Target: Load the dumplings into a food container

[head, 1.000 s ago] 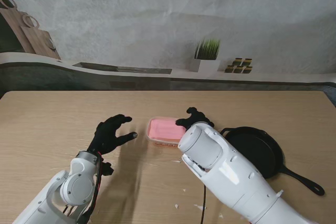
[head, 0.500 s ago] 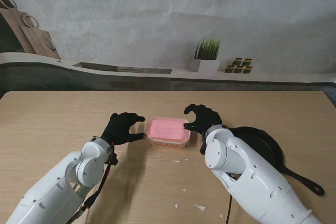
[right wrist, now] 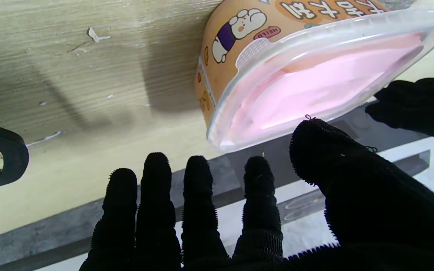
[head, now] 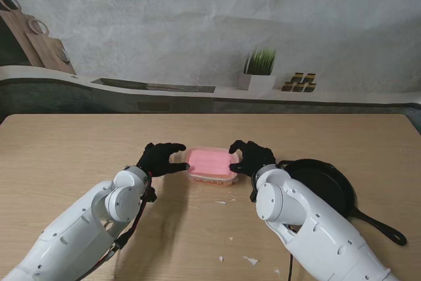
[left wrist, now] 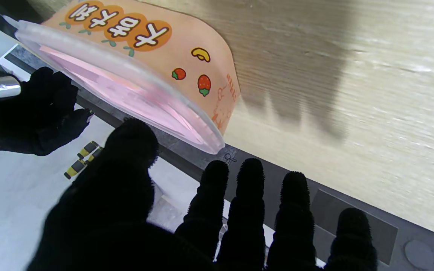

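Note:
A food container (head: 212, 164) with a pink translucent lid and orange printed sides (left wrist: 145, 49) stands on the table in front of me. My left hand (head: 161, 159) is at its left side and my right hand (head: 250, 158) at its right side, both black-gloved with fingers spread. In the left wrist view the thumb (left wrist: 130, 150) is close under the lid rim, with the other hand (left wrist: 32, 109) beyond. In the right wrist view the thumb (right wrist: 315, 143) also sits by the rim of the container (right wrist: 315, 75). Neither hand closes on it. No dumplings can be made out.
A black cast-iron pan (head: 325, 185) lies just right of the container, its handle (head: 381, 225) pointing toward the near right; its small loop handle shows in the right wrist view. Small white crumbs (head: 250, 260) dot the wooden table (head: 66, 156) nearer to me.
The left hand has moved inward toward the container. The right arm swung back and to the right, uncovering the container's right end.

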{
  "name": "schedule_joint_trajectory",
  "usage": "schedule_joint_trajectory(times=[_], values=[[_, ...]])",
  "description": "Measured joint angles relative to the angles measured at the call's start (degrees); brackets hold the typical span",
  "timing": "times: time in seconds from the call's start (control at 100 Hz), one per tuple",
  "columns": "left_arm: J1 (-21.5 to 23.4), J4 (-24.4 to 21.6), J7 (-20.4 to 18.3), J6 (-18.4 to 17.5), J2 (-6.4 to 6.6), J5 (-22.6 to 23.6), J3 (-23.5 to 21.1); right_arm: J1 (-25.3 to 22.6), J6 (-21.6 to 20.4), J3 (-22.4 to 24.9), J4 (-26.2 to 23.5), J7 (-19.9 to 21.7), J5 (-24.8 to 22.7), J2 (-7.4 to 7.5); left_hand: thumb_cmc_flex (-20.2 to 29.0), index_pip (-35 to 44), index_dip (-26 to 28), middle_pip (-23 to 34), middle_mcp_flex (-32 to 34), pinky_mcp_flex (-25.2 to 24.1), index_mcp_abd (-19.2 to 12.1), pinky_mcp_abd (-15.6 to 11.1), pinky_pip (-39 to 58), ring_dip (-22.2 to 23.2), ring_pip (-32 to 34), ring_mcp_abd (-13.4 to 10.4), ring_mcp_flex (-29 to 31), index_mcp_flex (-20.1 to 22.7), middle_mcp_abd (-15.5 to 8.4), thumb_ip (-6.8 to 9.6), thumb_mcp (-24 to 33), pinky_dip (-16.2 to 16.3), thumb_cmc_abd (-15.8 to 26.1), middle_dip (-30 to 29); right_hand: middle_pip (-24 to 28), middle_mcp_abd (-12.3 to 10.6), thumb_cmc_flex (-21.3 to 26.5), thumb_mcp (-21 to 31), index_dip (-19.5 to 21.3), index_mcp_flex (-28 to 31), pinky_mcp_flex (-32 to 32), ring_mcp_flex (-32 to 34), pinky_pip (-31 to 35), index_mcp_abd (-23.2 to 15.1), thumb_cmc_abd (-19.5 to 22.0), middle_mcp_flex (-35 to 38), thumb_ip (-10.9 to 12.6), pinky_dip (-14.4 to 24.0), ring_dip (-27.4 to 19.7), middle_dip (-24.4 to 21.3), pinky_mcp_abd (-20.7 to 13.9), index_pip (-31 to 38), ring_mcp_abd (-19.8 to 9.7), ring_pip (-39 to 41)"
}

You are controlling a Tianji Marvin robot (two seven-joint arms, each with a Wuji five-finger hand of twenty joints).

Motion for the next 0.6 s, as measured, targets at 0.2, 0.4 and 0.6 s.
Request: schedule_joint_trajectory(times=[0.2, 0.4, 0.6], values=[[-2.50, 1.81, -0.35, 1.43, -0.77, -2.73, 2.38, -0.91, -0.74, 0.84, -0.07, -0.92, 0.92, -0.37, 0.16, 0.00, -0.04, -0.16, 0.00, 0.00, 0.39, 0.00, 0.00, 0.00, 0.01, 0.01, 0.01, 0.00, 0.00, 0.01, 0.33, 0.00, 0.62, -0.12, 0.15, 0.06, 0.00, 0.01, 0.00, 0.05, -0.18, 0.02, 1.43, 0.00, 0.87, 0.69, 0.00, -0.77, 0.01, 0.08, 0.01, 0.25, 0.49, 0.10], [-4.69, 3.45, -1.00, 2.26, -1.52, -4.30, 4.14, -0.43, -1.93, 0.11, 0.32, -0.07, -1.32, -0.03, 0.16, -0.23, -0.07, -0.18, 0.00, 0.00, 0.65, 0.00, 0.00, 0.00, 0.01, 0.01, 0.03, -0.68, 0.00, 0.01, 0.33, 0.00, 0.62, -0.64, 0.18, 0.64, 0.00, 0.01, -0.07, 3.61, -0.19, 0.05, 2.84, -0.02, 0.87, 1.81, 0.00, -1.36, 0.13, 0.12, 0.04, 1.25, 0.59, 0.19], [-5.63, 5.08, -0.45, 2.30, -2.22, -6.01, 4.76, 1.04, -2.00, -1.11, 2.29, 0.03, -1.14, 0.04, 0.22, -0.15, -0.08, -0.52, -0.22, 0.00, 0.65, 0.00, 0.01, 0.00, 0.03, 0.04, 0.03, -0.70, 0.00, 0.01, 1.22, 0.00, 0.62, -0.72, -0.08, 0.71, 2.11, 0.60, -0.08, 4.70, -0.19, 0.77, 4.08, -0.02, 0.93, 1.74, 0.00, -2.17, 0.14, 0.12, 0.06, 0.85, 0.61, 0.19]])
